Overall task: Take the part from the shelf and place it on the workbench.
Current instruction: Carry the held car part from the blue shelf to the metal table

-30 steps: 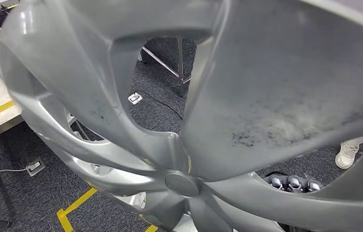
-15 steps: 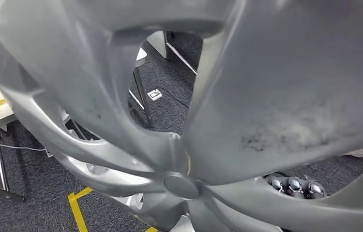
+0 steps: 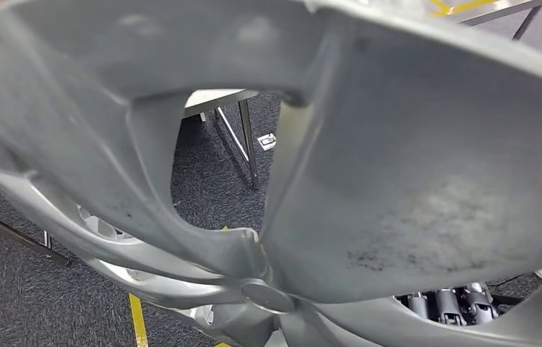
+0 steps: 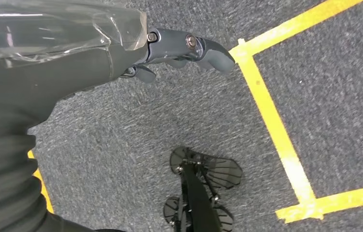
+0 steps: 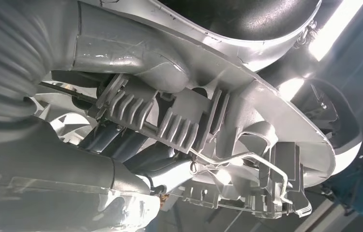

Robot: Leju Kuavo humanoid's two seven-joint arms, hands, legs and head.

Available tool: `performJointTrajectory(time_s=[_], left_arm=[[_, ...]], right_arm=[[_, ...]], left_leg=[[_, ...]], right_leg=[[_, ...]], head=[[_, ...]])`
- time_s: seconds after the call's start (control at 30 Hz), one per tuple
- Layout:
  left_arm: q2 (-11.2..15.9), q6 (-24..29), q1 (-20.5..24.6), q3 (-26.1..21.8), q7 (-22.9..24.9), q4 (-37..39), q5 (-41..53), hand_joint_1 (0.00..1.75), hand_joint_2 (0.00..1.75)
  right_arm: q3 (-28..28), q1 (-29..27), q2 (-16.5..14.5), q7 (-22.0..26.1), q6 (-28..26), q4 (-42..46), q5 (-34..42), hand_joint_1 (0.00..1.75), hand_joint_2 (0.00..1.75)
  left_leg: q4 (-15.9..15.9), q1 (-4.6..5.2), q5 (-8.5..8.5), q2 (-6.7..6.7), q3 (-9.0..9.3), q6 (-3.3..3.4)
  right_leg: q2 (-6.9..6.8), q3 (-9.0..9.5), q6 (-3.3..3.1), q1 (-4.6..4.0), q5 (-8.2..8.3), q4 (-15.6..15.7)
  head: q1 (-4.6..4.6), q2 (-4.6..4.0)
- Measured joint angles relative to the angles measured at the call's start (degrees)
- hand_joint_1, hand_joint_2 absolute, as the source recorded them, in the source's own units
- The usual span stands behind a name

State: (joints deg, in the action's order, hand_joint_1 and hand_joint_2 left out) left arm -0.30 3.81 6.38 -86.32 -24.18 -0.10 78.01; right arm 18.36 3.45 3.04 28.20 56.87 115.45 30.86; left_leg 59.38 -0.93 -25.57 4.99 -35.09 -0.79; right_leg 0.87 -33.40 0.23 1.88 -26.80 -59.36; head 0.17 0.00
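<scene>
The part is a large silver wheel cover (image 3: 413, 166) with broad spokes and a round centre cap (image 3: 268, 295), held up very close to the head camera. My right hand (image 3: 449, 303) grips it from behind; its dark fingers show through a gap between spokes at the lower right. In the right wrist view the cover's ribbed back (image 5: 247, 111) and its wire ring lie against my right hand (image 5: 121, 145). My left hand (image 4: 179, 48) hangs over the carpet with its fingers apart and holds nothing.
Through the spoke gap I see a pale table edge (image 3: 210, 97) on metal legs (image 3: 248, 144), with a floor socket (image 3: 267, 141) beside them. Another table frame (image 3: 485, 9) crosses the top right. Yellow tape (image 3: 136, 318) (image 4: 271, 116) marks the grey carpet.
The whole picture has shifted, so the camera has turned: the table and floor socket slid across behind the spokes. The cover stays in my right hand, now a little lower in view.
</scene>
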Motion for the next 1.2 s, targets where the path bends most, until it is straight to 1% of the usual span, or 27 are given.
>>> performJointTrajectory(time_s=[0.03,0.07,0.1,0.13,0.17,0.2,0.23,0.27,0.3,0.37,0.4,0.47,0.53,0.6,0.63,0.67,0.7,0.73,0.8,0.87,0.9,0.93,0.97,1.03,1.1,1.17,1.2], left_arm=[[0.0,0.0,0.0,0.0,0.0,0.0,0.0,0.0,1.75],[0.0,0.0,0.1,0.0,0.0,0.0,0.0,0.0,1.75],[0.0,0.1,0.1,0.0,0.0,0.0,0.0,0.0,1.75],[0.0,0.1,0.2,0.0,0.0,0.0,0.0,0.0,1.75],[0.0,0.1,0.2,0.0,0.0,0.0,0.0,0.0,1.75],[0.0,0.1,0.1,0.0,0.0,0.0,0.0,0.0,1.75],[0.0,0.1,0.1,0.0,0.0,0.0,0.0,0.0,1.75],[0.0,0.1,0.1,0.0,0.0,0.0,0.0,0.0,1.75],[0.1,0.2,0.1,0.0,-0.1,0.0,0.0,0.0,1.75],[0.2,0.3,0.3,0.0,-0.1,0.0,0.0,0.0,1.75],[0.3,0.3,0.3,0.0,-0.2,0.0,0.0,0.0,1.75],[0.4,0.4,0.2,0.0,-0.2,0.0,0.1,0.0,1.75],[0.4,0.4,0.2,0.0,-0.2,0.0,0.1,0.0,1.75],[0.3,0.4,0.3,0.0,-0.3,0.0,0.1,0.0,1.75],[0.2,0.4,0.4,0.0,-0.3,0.0,0.1,0.0,1.75],[0.2,0.4,0.4,0.0,-0.3,0.0,0.1,0.0,1.75],[0.2,0.4,0.3,0.0,-0.3,0.0,0.1,0.0,1.75],[0.1,0.4,0.3,0.0,-0.3,0.0,0.1,0.0,1.75],[0.1,0.4,0.3,0.0,-0.3,0.0,0.1,0.0,1.75],[0.0,0.4,0.2,0.0,-0.3,0.0,0.1,0.0,1.75],[0.0,0.4,0.1,0.0,-0.3,0.0,0.1,0.0,1.75],[0.1,0.4,0.0,0.0,-0.3,0.0,0.1,0.0,1.75],[0.1,0.4,-0.2,0.0,-0.3,0.0,0.1,0.0,1.75],[0.1,0.4,-0.5,0.0,-0.3,0.1,0.1,0.0,1.75],[0.2,0.4,-0.4,0.0,-0.3,0.1,0.1,0.0,1.75],[0.2,0.4,-0.3,0.0,-0.3,0.1,0.2,0.0,1.75],[0.2,0.4,-0.3,0.0,-0.3,0.1,0.2,0.0,1.75]], right_arm=[[0.0,0.0,-0.1,0.0,0.0,0.0,0.0,1.75,1.75],[0.0,0.0,-0.1,0.0,0.0,0.0,0.0,1.75,1.75],[0.0,0.0,-0.2,0.0,0.0,0.0,0.0,1.75,1.75],[0.0,0.0,-0.2,0.0,0.0,0.0,0.0,1.75,1.75],[0.0,0.0,-0.2,0.0,0.0,0.0,0.0,1.75,1.75],[0.0,0.0,-0.2,0.0,0.0,0.0,0.0,1.75,1.75],[0.0,0.0,-0.2,0.0,0.0,0.0,0.0,1.75,1.75],[0.0,0.0,-0.3,0.0,0.0,0.0,0.0,1.75,1.75],[0.0,0.0,-0.3,0.0,0.1,0.0,0.0,1.75,1.75],[0.0,0.0,-0.4,0.0,0.3,0.0,0.0,1.75,1.75],[0.0,0.0,-0.5,0.0,0.4,0.0,0.0,1.75,1.75],[0.0,0.0,-0.5,0.0,0.6,0.1,0.0,1.75,1.75],[-0.1,0.0,-0.5,-0.1,0.7,0.2,-0.1,1.75,1.75],[-0.2,-0.1,-0.5,-0.1,0.8,0.2,-0.1,1.75,1.75],[-0.2,-0.2,-0.4,-0.1,0.8,0.2,-0.1,1.75,1.75],[-0.2,-0.2,-0.4,-0.1,0.8,0.2,-0.1,1.75,1.75],[-0.2,-0.3,-0.4,-0.1,0.8,0.2,-0.1,1.75,1.75],[-0.2,-0.3,-0.3,-0.1,0.8,0.2,-0.1,1.75,1.75],[-0.2,-0.3,-0.3,-0.1,0.8,0.3,-0.1,1.75,1.75],[-0.2,-0.3,-0.3,-0.1,0.8,0.3,-0.1,1.75,1.75],[-0.2,-0.3,-0.4,-0.1,0.8,0.3,-0.1,1.75,1.75],[-0.2,-0.2,-0.4,-0.1,0.8,0.3,-0.1,1.75,1.75],[-0.2,-0.1,-0.4,-0.1,0.8,0.3,-0.1,1.75,1.75],[-0.2,0.1,-0.5,-0.1,0.8,0.3,-0.1,1.75,1.75],[-0.2,0.1,-0.6,-0.1,0.8,0.3,-0.1,1.75,1.75],[-0.2,0.1,-0.6,-0.1,0.8,0.3,-0.1,1.75,1.75],[-0.2,0.1,-0.7,-0.1,0.8,0.3,-0.1,1.75,1.75]], left_leg=[[2.3,-0.01,-1.2,-1.47,-1.06,-0.22],[5.6,-0.01,-2.84,-3.07,-2.73,-0.42],[9.8,-0.07,-4.64,-4.04,-4.86,-0.57],[13.6,-0.15,-5.97,-4.48,-6.89,-0.65],[15.7,-0.18,-6.35,-4.63,-8.15,-0.64],[15.7,-0.18,-5.67,-4.73,-8.31,-0.55],[13.2,-0.12,-4.03,-4.97,-7.18,-0.32],[9.2,0.08,-1.96,-5.79,-5.11,0.13],[5.1,0.52,-0.51,-7.31,-2.99,0.69],[0.2,1.4,0.67,-9.56,-0.57,1.59],[-0.3,1.69,0.44,-9.77,-0.46,1.81],[-0.9,1.56,0.75,-8.33,-0.11,2.16],[-1.9,1.12,1.32,-6.83,0.75,2.66],[-2.3,0.89,1.62,-5.26,1.12,3.01],[-2.3,0.9,1.64,-4.41,1.11,3.1],[-2.3,0.89,1.61,-3.5,1.13,3.11],[-2.3,0.88,1.58,-2.58,1.17,3.08],[-2.2,0.84,1.52,-1.69,1.25,3.02],[-1.9,0.8,1.29,-0.02,1.3,2.67],[-1.4,0.92,0.94,1.3,0.97,2.1],[-1.3,0.93,0.84,1.76,0.75,1.82],[-1.2,0.89,0.76,2.16,0.6,1.54],[-1.1,0.78,0.66,2.11,0.45,1.28],[0.9,0.75,-0.5,-0.15,-0.52,0.56],[7.2,0.59,-3.52,-3.32,-3.65,-0.1],[14.2,0.22,-5.98,-4.44,-7.52,-0.48],[15.3,0.09,-5.81,-4.61,-8.32,-0.57]], right_leg=[[-0.49,0.13,-0.36,0.05,-0.05,0.1],[-1.01,0.22,-0.65,-0.06,-0.16,0.1],[-1.56,0.27,-0.89,-0.2,-0.27,0.1],[-2.17,0.28,-1.02,-0.33,-0.37,0.1],[-2.76,0.32,-1.1,-0.45,-0.49,0.1],[-3.35,0.42,-1.15,-0.57,-0.6,0.1],[-3.91,0.58,-1.15,-0.7,-0.75,0.1],[-4.44,0.8,-1.11,-0.83,-0.92,0.1],[-4.96,1.02,-1.0,-1.04,-1.1,0.1],[-5.95,1.33,-0.66,-1.31,-1.42,0.2],[-6.5,1.43,-0.43,-1.4,-1.53,0.3],[-7.16,1.79,0.07,-1.38,-1.78,0.5],[-4.96,1.02,0.23,-1.28,-3.04,-1.6],[-1.99,-2.45,-0.06,-1.12,-5.8,-8.4],[-1.44,-4.6,-0.09,-1.09,-7.0,-12.3],[-1.21,-6.26,0.08,-1.04,-7.51,-15.0],[-1.13,-6.97,0.45,-0.97,-7.06,-15.6],[-1.02,-6.5,0.94,-0.89,-5.68,-13.7],[0.39,-3.43,1.78,-0.6,-1.77,-5.7],[1.81,-1.12,1.48,-0.47,0.6,-0.1],[2.02,-0.83,1.03,-0.57,0.86,0.5],[1.6,-0.7,0.57,-0.7,0.93,0.6],[1.21,-0.58,0.27,-0.67,0.95,0.6],[0.29,-0.17,-0.37,-0.48,0.86,0.8],[-0.83,0.2,-0.92,-0.49,0.54,0.9],[-2.06,0.39,-1.2,-0.62,0.24,0.9],[-2.64,0.5,-1.2,-0.65,0.1,0.9]], head=[[-0.13,0.0],[-0.26,0.0],[-0.38,0.0],[-0.38,0.0],[-0.38,0.0],[-0.38,0.0],[-0.38,0.0],[-0.38,0.0],[-0.36,0.0],[-0.35,0.0],[-0.35,0.0],[-0.37,0.0],[-0.25,0.0],[0.03,0.0],[0.13,0.0],[0.21,0.0],[0.2,0.0],[0.21,0.0],[0.25,0.0],[0.22,0.0],[0.2,0.0],[0.17,0.0],[0.18,0.0],[-0.1,0.0],[-0.42,0.0],[-0.47,0.0],[-0.5,0.0]])
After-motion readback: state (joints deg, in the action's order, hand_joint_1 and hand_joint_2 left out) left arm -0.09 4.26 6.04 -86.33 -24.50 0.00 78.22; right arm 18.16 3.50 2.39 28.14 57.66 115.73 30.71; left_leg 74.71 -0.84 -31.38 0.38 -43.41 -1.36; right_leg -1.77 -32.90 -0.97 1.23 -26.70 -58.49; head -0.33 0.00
